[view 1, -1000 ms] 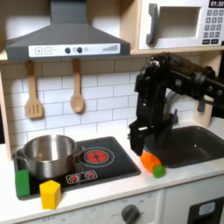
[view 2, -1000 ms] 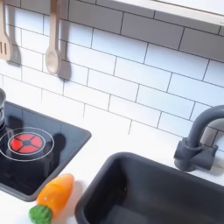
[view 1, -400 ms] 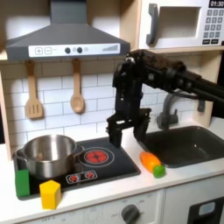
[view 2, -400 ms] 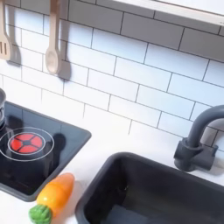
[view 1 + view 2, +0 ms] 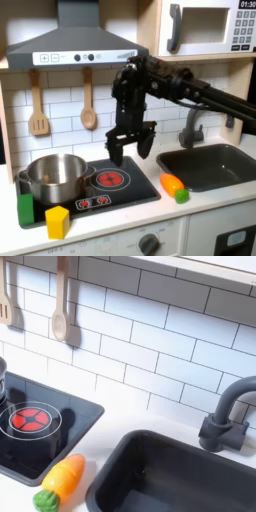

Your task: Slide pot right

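While the open end effector [image 5: 130, 150] hovers right of the pot [image 5: 55, 177], approach comes first: it must reach the rim.

White tile wall [image 5: 70, 112], grey range hood [image 5: 75, 40], microwave [image 5: 205, 25] above, dark sink [image 5: 170, 476]

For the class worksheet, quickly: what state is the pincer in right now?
Pincer: open, holding nothing, hanging above the stove to the right of the pot in the first exterior view.
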